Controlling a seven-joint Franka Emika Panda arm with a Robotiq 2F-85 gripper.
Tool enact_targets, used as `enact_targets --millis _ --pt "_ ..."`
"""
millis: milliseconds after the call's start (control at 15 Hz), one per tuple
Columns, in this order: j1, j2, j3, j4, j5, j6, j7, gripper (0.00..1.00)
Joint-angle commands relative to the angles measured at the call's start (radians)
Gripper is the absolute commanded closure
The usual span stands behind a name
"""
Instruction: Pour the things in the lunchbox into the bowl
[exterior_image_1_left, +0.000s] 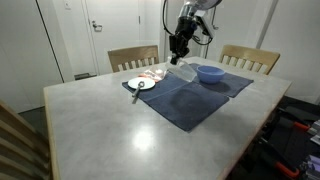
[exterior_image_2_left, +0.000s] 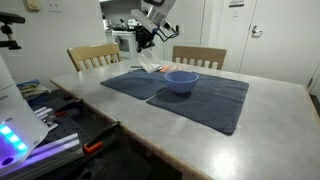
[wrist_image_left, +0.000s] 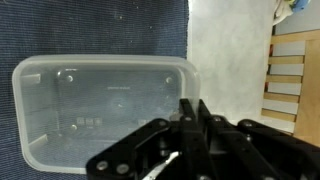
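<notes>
- As I read the wrist view, the lunchbox (wrist_image_left: 100, 110) hangs over the dark mat (wrist_image_left: 100, 25), and its 3 o'clock rim runs in between the fingers.
- The claw (wrist_image_left: 196, 104) looks clenched on that rim.
- In an exterior view the bowl (exterior_image_1_left: 210, 73) sits just beside the lunchbox at 3 o'clock, with a white plate (exterior_image_1_left: 141, 83) at 8 o'clock, both on the worktop (exterior_image_1_left: 100, 130).

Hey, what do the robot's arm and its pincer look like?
In an exterior view the arm is pale grey-white, turning dark near the wrist. The pincer is matte black in the wrist view, with angular linkage bars that narrow to two slim fingers. No markings are legible.
</notes>
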Motion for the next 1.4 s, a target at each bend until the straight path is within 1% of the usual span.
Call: enact_targets --millis 0,267,533,1067,1133,1200,1267,1333 --pt "0.005 -0.02 0.02 -0.019 -0.116 0.048 0.149 0.98" --pt "0.002 0.008 0.037 0.008 -0.228 0.021 0.279 0.98" --pt "-0.006 0.056 0.049 0.033 -0.252 0.014 0.331 0.98" --pt "0.002 0.158 0.044 0.101 -0.326 0.01 0.428 0.98" --pt "0.0 0.171 0.048 0.111 -0.327 0.01 0.429 0.86" --pt "-0.002 0.176 0.05 0.119 -0.326 0.004 0.431 0.67" --pt "-0.003 0.182 0.052 0.125 -0.326 0.003 0.433 0.62" --pt "-0.008 0.177 0.057 0.129 -0.318 -0.007 0.427 0.54"
